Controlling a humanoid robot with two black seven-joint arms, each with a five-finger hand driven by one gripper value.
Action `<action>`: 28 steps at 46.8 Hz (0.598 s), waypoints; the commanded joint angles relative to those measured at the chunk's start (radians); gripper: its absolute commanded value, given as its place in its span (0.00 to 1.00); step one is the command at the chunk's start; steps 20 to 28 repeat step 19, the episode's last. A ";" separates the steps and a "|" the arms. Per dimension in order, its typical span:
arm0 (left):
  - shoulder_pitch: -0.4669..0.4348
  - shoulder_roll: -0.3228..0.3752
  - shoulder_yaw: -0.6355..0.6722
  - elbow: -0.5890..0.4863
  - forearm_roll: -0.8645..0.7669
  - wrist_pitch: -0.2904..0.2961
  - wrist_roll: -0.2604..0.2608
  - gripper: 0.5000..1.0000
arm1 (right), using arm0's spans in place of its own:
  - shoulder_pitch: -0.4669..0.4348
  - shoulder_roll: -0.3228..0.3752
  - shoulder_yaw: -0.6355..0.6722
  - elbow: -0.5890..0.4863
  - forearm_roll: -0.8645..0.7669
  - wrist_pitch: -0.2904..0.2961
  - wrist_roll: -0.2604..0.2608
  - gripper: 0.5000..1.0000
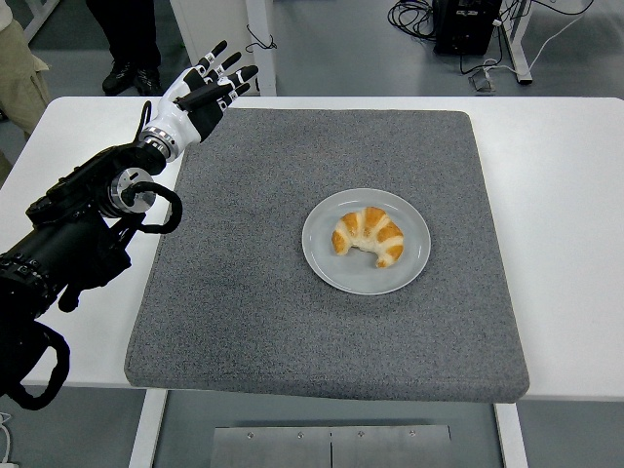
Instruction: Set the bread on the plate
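Note:
A golden croissant (368, 235) lies on the round grey plate (336, 268), which sits a little right of the middle of the grey mat (244, 292). My left hand (207, 86) hovers over the mat's far left corner, far from the plate, fingers spread and holding nothing. Its black arm (78, 229) runs down along the left side of the table. The right arm does not show.
A white table (565, 214) carries the mat, with bare strips left and right. A person's dark legs (127, 29) stand beyond the far left corner. Cables and a black box (466, 21) lie on the floor at the back.

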 commanded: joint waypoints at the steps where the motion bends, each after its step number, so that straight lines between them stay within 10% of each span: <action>1: -0.002 0.003 0.000 0.000 0.000 -0.001 0.001 0.95 | 0.003 0.000 0.002 0.005 0.000 0.001 0.000 1.00; 28: 0.005 -0.005 0.008 0.000 0.002 -0.012 0.001 0.95 | 0.000 0.000 -0.003 0.001 0.000 0.000 0.000 1.00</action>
